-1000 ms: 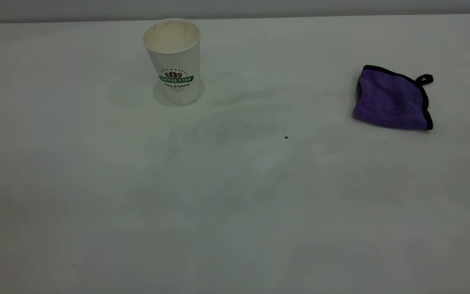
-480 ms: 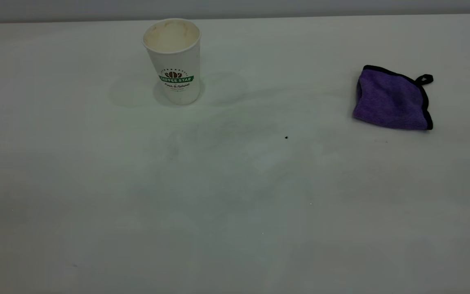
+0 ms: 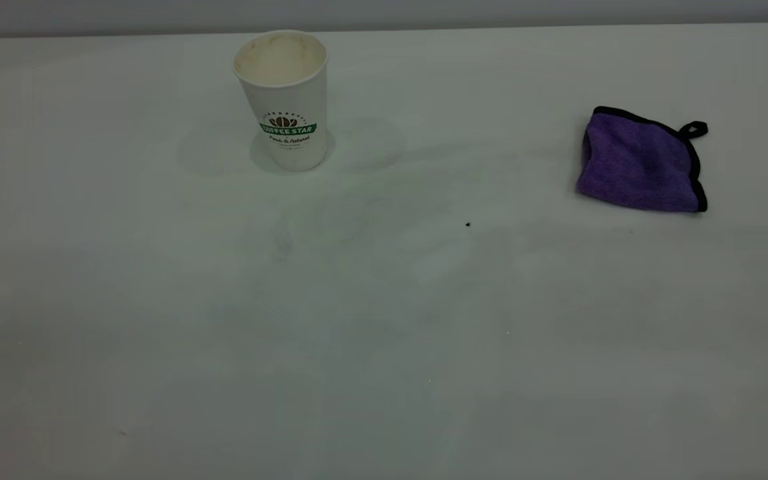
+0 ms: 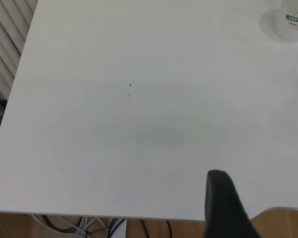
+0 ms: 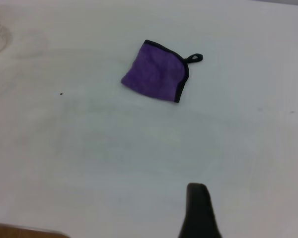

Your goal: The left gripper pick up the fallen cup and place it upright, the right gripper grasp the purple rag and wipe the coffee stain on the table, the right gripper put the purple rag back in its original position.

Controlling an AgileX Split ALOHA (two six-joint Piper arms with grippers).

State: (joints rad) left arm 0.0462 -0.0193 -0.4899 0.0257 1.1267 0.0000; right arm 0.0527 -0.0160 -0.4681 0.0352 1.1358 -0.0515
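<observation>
The cup [image 3: 282,100] stands upright at the table's [image 3: 384,347] far left, mouth up; its base also shows in the left wrist view [image 4: 295,20]. The purple rag [image 3: 639,162] lies flat at the far right, also in the right wrist view [image 5: 155,78]. No coffee stain shows; only a tiny black speck [image 3: 468,225] lies mid-table. Both grippers are outside the exterior view. My left gripper [image 4: 264,213] hangs open and empty over the table's near edge, far from the cup. My right gripper [image 5: 258,213] is open and empty, well short of the rag; one finger [image 5: 197,210] shows.
Faint grey smudges [image 3: 357,220] mark the tabletop between cup and rag. In the left wrist view the table's near edge [image 4: 89,214] shows, with cables [image 4: 84,228] and wooden floor below. A wall runs along the table's far edge [image 3: 491,27].
</observation>
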